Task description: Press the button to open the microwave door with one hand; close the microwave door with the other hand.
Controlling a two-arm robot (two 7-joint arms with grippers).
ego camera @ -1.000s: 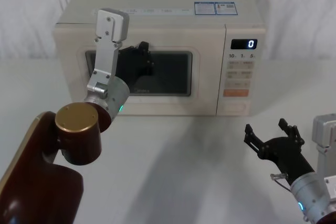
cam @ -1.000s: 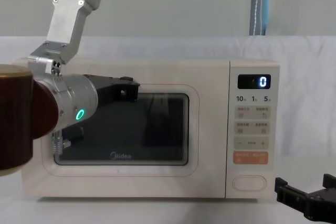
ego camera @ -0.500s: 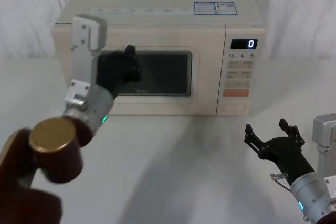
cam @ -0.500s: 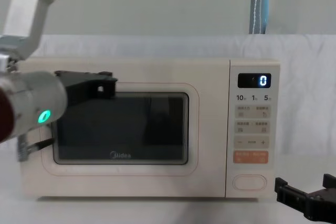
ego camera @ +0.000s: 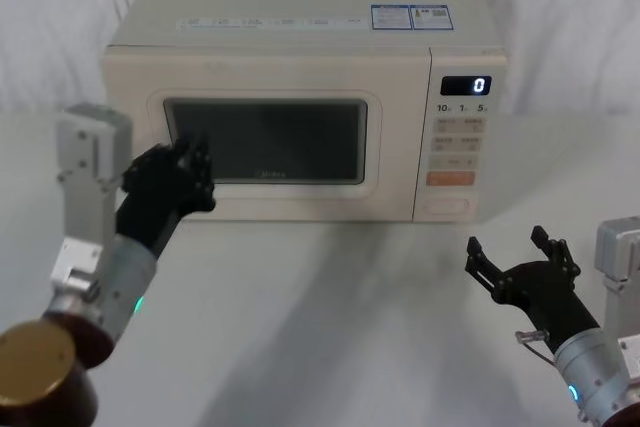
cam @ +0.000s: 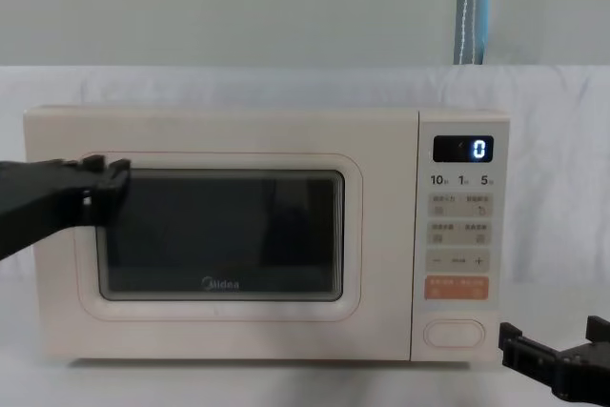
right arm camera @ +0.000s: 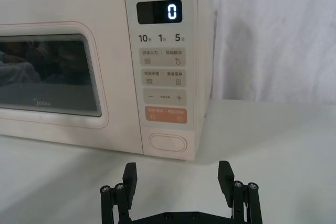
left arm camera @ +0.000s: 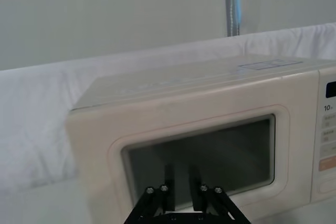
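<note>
The microwave (ego camera: 300, 87) stands on a white table (ego camera: 330, 327) against a white draped backdrop. Its door (ego camera: 265, 142) is flush with the body, fully closed, with the dark window (cam: 219, 234) and the Midea logo (cam: 221, 283) facing forward. The control panel (right arm camera: 161, 85) sits at the robot's right of the door; its display (right arm camera: 159, 12) reads 0. An orange key (right arm camera: 165, 115) lies low on the panel, and the button (right arm camera: 167, 143) is directly beneath it, at the panel's bottom edge.

The left gripper (ego camera: 190, 162) is raised in front of the door's left edge, near the window's lower left corner; contact with the door cannot be confirmed. Its fingers (left arm camera: 169, 182) stand close together with a narrow gap, holding nothing.

The right gripper (ego camera: 515, 252) hovers low over the table, forward of the panel and well apart from the button. Its fingers (right arm camera: 226, 174) are spread wide, empty.
</note>
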